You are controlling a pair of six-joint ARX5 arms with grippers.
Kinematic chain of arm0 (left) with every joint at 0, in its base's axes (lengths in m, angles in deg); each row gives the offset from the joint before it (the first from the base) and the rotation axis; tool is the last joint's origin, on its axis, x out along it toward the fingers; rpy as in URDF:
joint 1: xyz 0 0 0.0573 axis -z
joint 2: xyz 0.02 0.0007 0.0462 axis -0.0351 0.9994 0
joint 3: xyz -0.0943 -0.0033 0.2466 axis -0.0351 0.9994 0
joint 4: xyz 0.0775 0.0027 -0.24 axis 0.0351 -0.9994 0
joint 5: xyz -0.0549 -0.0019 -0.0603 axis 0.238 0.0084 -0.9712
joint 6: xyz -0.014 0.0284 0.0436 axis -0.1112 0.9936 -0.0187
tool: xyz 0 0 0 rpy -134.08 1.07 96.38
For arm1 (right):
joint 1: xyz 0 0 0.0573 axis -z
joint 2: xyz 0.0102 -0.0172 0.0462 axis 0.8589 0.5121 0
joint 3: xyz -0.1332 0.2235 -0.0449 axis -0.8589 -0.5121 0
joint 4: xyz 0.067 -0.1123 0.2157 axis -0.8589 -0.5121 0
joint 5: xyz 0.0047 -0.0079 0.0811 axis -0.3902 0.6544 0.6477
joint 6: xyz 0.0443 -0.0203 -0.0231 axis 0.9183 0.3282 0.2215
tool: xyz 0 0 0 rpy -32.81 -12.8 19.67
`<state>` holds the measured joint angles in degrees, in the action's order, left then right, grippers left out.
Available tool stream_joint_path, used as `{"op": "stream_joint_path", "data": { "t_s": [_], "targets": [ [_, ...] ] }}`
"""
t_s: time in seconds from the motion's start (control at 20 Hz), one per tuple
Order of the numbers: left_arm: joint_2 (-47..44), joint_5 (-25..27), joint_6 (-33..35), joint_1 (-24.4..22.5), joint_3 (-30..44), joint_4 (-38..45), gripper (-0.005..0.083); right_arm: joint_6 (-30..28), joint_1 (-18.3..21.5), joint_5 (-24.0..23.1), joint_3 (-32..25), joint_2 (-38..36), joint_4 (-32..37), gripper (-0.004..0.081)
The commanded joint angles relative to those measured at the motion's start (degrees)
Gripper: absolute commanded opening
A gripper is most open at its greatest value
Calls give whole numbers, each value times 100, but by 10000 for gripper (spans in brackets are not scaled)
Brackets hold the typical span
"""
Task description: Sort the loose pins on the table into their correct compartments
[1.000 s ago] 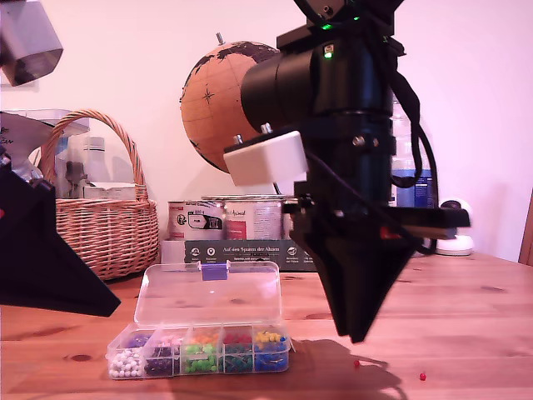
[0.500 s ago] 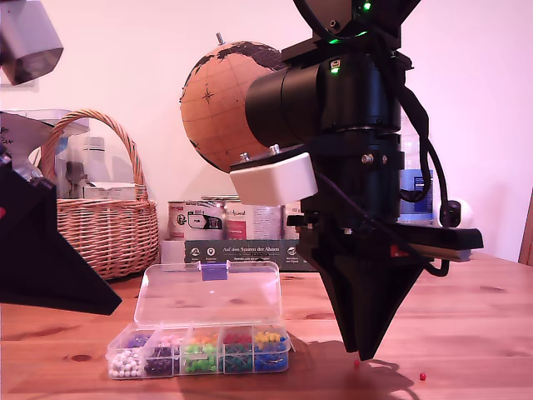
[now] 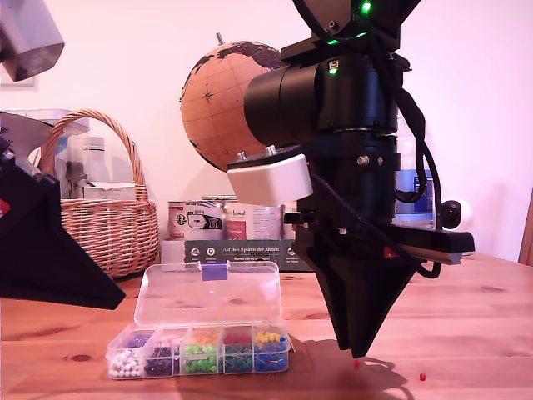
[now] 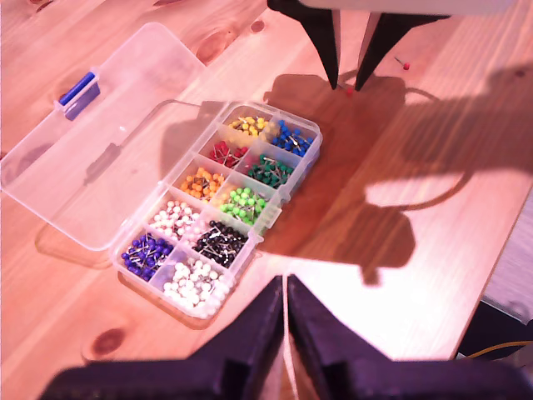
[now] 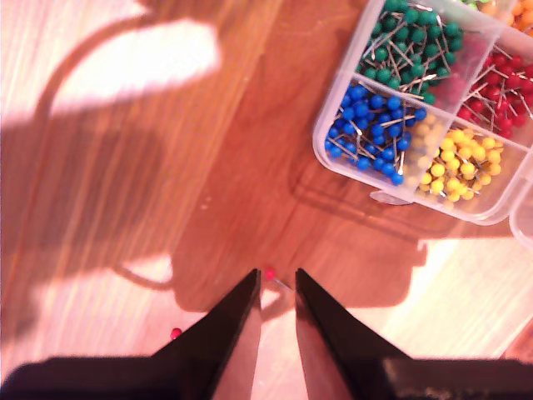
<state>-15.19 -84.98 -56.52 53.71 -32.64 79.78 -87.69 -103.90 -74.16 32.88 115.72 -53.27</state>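
My second gripper hangs point-down over the table, open by a narrow gap. A loose red pin lies on the wood just at its fingertips; the same pin shows right under the tip. Another red pin lies further toward the exterior view's right. The clear box of compartments, lid folded back, holds sorted pins. My first gripper is shut and empty, raised at the exterior view's left, well away from the box.
A wicker basket, a globe, tins and a bottle stand along the back wall. The table's edge runs close to the first gripper's side.
My second gripper has come down and its tip now sits right above the nearer red pin. The first gripper shifted only slightly.
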Motion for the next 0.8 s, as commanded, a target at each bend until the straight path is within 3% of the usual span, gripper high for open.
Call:
{"op": "stream_joint_path", "data": {
  "t_s": [0.0, 0.75],
  "targets": [
    [46, 2, -35, -22, 127, 61, -24, -37, -15, -4, -52, -79, -22, 112],
    [46, 2, -35, -22, 127, 59, -24, -42, -11, 52, -55, 33, -24, 111]
  ]
}}
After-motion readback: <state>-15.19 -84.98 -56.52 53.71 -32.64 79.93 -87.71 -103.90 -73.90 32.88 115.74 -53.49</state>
